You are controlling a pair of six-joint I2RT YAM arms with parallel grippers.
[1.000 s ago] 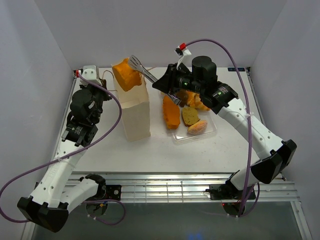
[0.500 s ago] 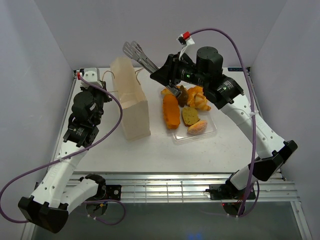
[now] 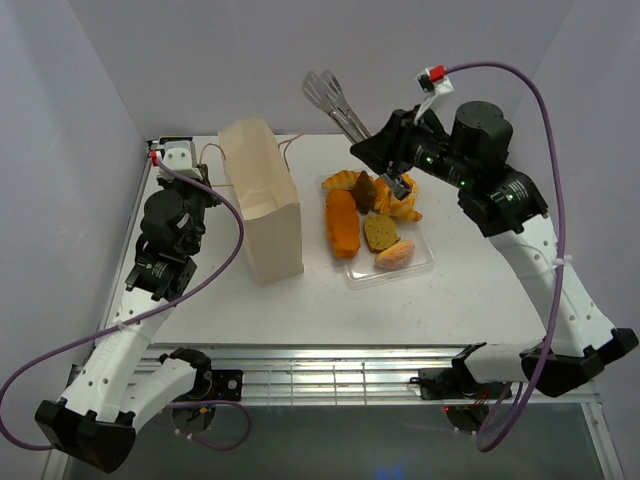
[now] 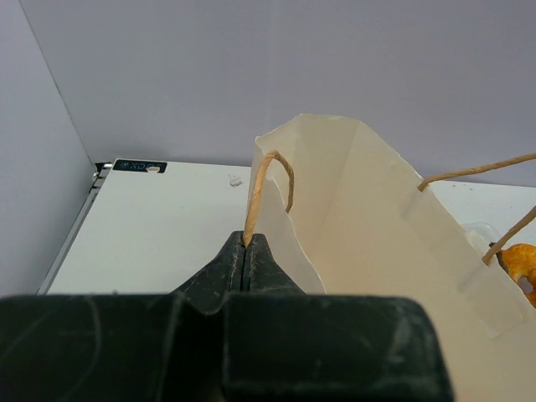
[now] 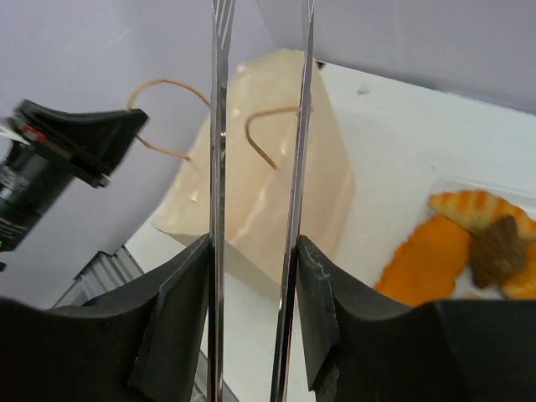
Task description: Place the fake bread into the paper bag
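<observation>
Top external view: on the white bench [image 3: 330, 300] the tall, pale tan paper bag [image 3: 262, 205] stands upright, probably steadied because the left claw [image 4: 245, 255] pinches its string handle [image 4: 266, 167]. Just beside it the fake bread [image 3: 378, 232], an orange loaf [image 3: 343, 222], golden croissants [image 3: 397, 200] and a pinkish bun [image 3: 395, 254], lies in the clear tray [image 3: 422, 264]; the right claw [image 5: 251, 276] clamps empty tongs [image 3: 333, 100] raised above.

The desk [image 3: 330, 300] is lit brightly and evenly from above, only faint soft shadows are cast beside the paper bag [image 3: 265, 215], thin glints are carried by the tongs [image 5: 219, 209], and both wrist views' near foregrounds are blurred.
</observation>
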